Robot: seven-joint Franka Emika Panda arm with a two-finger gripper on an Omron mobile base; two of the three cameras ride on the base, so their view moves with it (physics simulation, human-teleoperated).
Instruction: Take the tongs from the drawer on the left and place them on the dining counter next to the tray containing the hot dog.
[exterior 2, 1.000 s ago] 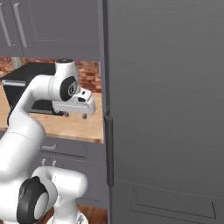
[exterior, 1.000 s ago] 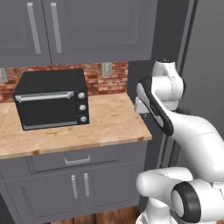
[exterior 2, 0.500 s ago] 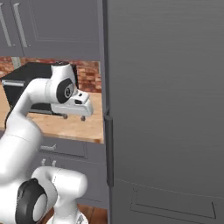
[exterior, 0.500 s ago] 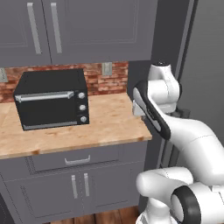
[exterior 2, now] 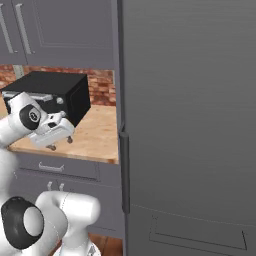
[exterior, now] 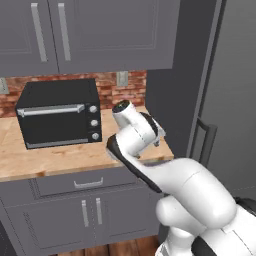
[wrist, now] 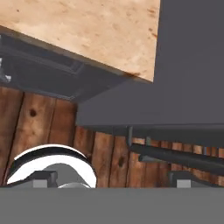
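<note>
My gripper [exterior 2: 61, 144] hangs open and empty just above the right end of the wood-topped kitchen counter [exterior 2: 95, 135], fingers pointing down. From the left base view the gripper [exterior: 158, 139] sits at that counter's right end, close to the tall grey fridge. The drawer [exterior: 75, 182] with its small silver bow handle [exterior: 89, 183] is shut under the counter, below and left of the hand. In the hand view the gripper [wrist: 113, 180] looks down past the counter edge to the floor. The tongs are hidden. The dining counter, tray and hot dog are out of view.
A black toaster oven [exterior: 59, 117] stands on the counter left of the hand. The tall grey fridge [exterior 2: 190, 125] with a vertical bar handle [exterior 2: 123, 170] walls off the right side. Grey cabinet doors [exterior: 90, 212] sit below the drawer, wall cabinets [exterior: 90, 35] above.
The arm has folded forward and the hand has dropped lower and to the left, towards the counter's right end. The jaws stay wide apart.
</note>
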